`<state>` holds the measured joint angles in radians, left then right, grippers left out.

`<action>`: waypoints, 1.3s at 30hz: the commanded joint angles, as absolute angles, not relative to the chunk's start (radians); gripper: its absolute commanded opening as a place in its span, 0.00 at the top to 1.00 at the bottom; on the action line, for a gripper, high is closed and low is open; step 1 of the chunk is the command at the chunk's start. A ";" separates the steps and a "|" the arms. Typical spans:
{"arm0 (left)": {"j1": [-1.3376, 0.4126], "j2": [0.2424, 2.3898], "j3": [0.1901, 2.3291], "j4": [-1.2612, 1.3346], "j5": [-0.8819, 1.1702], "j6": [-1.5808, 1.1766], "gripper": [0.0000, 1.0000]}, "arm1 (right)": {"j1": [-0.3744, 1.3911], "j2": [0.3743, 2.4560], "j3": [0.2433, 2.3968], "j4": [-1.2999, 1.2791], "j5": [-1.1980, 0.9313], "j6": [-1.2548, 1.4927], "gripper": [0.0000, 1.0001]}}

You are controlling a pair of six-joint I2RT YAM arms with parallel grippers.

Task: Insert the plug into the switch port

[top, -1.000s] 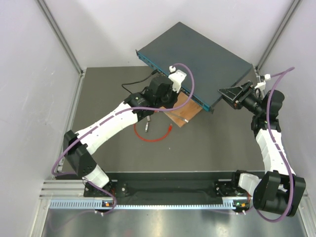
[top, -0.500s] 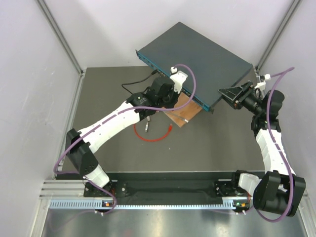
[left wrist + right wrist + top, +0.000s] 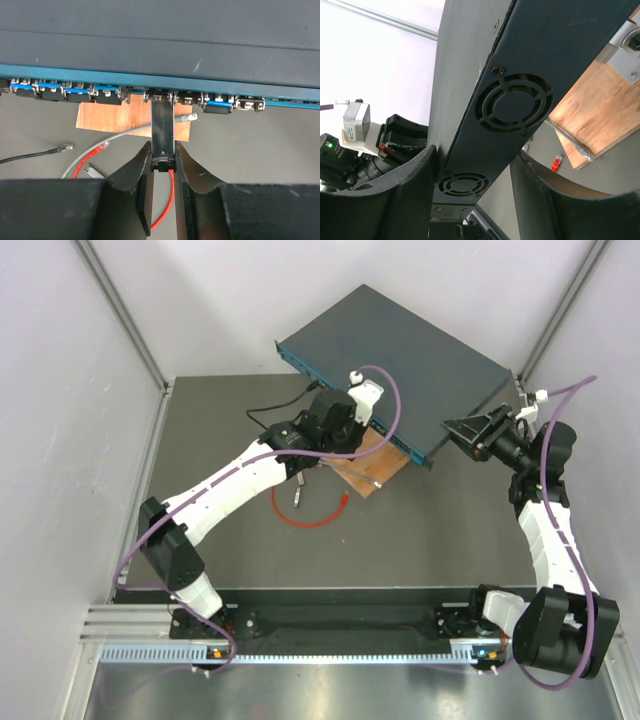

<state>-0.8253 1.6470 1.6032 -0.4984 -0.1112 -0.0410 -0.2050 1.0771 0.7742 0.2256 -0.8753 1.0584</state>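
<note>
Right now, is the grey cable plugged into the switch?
No, the grey cable's connector lies loose on the wooden board in front of the switch, not in any of its sockets.

Plug cable [image 3: 172, 187] red; box [image 3: 400, 350] blue-grey; board [image 3: 115, 117] brown
</note>
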 commanded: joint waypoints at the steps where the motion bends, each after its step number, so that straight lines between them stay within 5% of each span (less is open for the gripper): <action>1: -0.827 1.678 1.690 -0.506 -0.048 -0.023 1.00 | -0.161 1.085 0.825 0.252 -0.890 0.980 1.00; 39: -0.825 1.798 1.937 -0.451 0.034 -0.009 1.00 | -0.132 1.083 0.853 0.149 -0.888 0.893 1.00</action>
<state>-0.8040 1.7893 1.8721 -0.7219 -0.0494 -0.0044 -0.1963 1.0786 0.8192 0.1249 -0.8642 0.9985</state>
